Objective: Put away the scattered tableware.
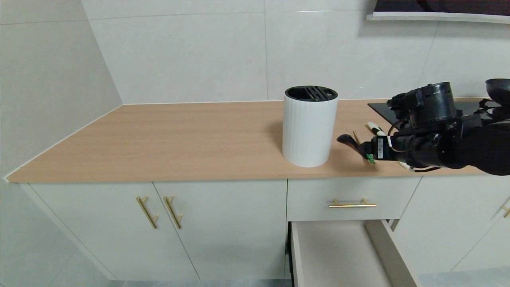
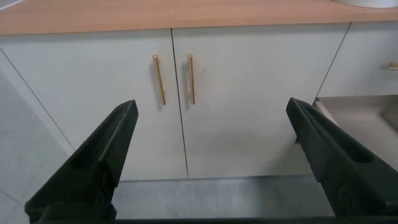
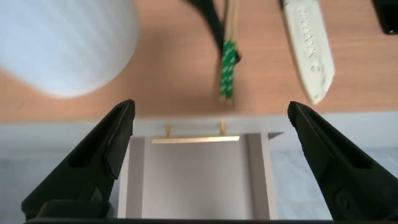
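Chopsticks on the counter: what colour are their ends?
The chopsticks have green patterned ends, clearest in the right wrist view.

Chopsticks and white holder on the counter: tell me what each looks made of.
Chopsticks: pale tan shafts, green patterned ends; likely bamboo or wood. White holder: matte, finely ribbed wall, black slotted top; probably plastic, possibly ceramic.

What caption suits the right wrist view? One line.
Open right hand above chopsticks, black utensil and white utensil beside the white holder, drawer open below.
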